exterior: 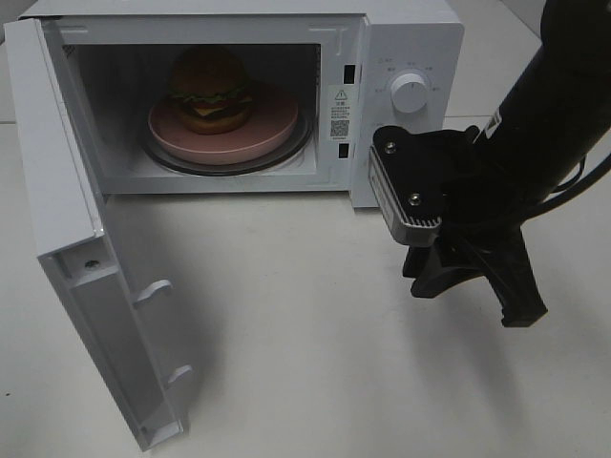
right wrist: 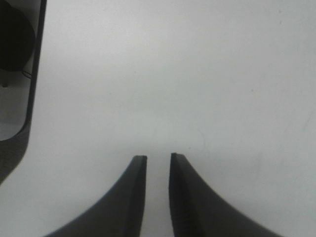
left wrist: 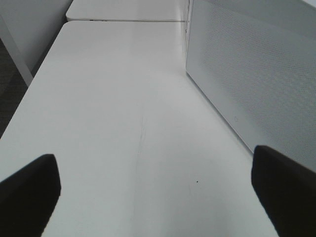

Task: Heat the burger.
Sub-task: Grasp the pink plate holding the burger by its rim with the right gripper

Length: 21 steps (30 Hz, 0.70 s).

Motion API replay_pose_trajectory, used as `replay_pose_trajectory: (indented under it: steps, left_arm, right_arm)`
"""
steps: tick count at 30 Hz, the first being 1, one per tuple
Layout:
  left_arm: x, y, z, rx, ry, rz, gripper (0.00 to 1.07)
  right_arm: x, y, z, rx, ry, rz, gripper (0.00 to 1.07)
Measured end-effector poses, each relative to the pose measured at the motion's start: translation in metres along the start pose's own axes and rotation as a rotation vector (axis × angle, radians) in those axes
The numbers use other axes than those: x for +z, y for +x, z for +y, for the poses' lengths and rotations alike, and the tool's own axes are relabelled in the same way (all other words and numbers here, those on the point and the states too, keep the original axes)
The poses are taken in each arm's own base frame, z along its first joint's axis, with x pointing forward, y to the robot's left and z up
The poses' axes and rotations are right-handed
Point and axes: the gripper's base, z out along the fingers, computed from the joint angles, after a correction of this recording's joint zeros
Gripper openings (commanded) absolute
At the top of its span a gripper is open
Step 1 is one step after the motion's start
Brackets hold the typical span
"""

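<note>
The burger [exterior: 212,88], with a golden-brown bun, green lettuce and a dark patty, sits on a round pink plate [exterior: 263,134] inside the white microwave [exterior: 410,48]. The microwave's door [exterior: 86,258] is swung wide open to the left. My right gripper [exterior: 473,301] hangs over the table in front of the microwave's control panel. In the right wrist view its fingers [right wrist: 138,197] stand a little apart with nothing between them, so the right gripper [right wrist: 158,158] is open. My left gripper [left wrist: 155,195] is wide open over bare table and holds nothing. It is out of the exterior high view.
A white dial [exterior: 410,93] sits on the microwave's panel. The open door juts out over the front left of the white table [exterior: 305,363]. In the left wrist view the dotted grey outer face of the microwave's open door stands beside the left gripper.
</note>
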Motion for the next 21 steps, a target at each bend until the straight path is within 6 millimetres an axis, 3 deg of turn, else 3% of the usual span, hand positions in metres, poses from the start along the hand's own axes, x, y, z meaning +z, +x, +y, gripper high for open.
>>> replay_pose_trajectory:
  steps: [2, 3, 5, 8, 10, 17, 21]
  left_arm:
    - [0.000, 0.000, 0.000, 0.000, 0.000, 0.000, 1.00]
    - [0.000, 0.000, 0.000, 0.000, 0.000, 0.000, 1.00]
    - [0.000, 0.000, 0.000, 0.000, 0.000, 0.000, 1.00]
    - [0.000, 0.000, 0.000, 0.000, 0.000, 0.000, 1.00]
    - [0.000, 0.000, 0.000, 0.000, 0.000, 0.000, 1.00]
    - [0.000, 0.000, 0.000, 0.000, 0.000, 0.000, 1.00]
    - [0.000, 0.000, 0.000, 0.000, 0.000, 0.000, 1.00]
  right_arm:
    - [0.000, 0.003, -0.005, -0.064, 0.054, 0.029, 0.44]
    - [0.000, 0.003, -0.005, -0.064, 0.054, 0.029, 0.44]
    - [-0.001, 0.006, -0.008, -0.099, 0.087, 0.070, 0.66]
    - [-0.001, 0.007, -0.009, -0.098, 0.099, 0.081, 0.72]
    - [-0.004, 0.007, -0.014, -0.013, 0.136, 0.087, 0.93]
    - [-0.017, 0.005, -0.027, 0.035, 0.215, 0.117, 0.97]
    - [-0.027, -0.007, -0.034, -0.057, 0.288, 0.150, 0.96]
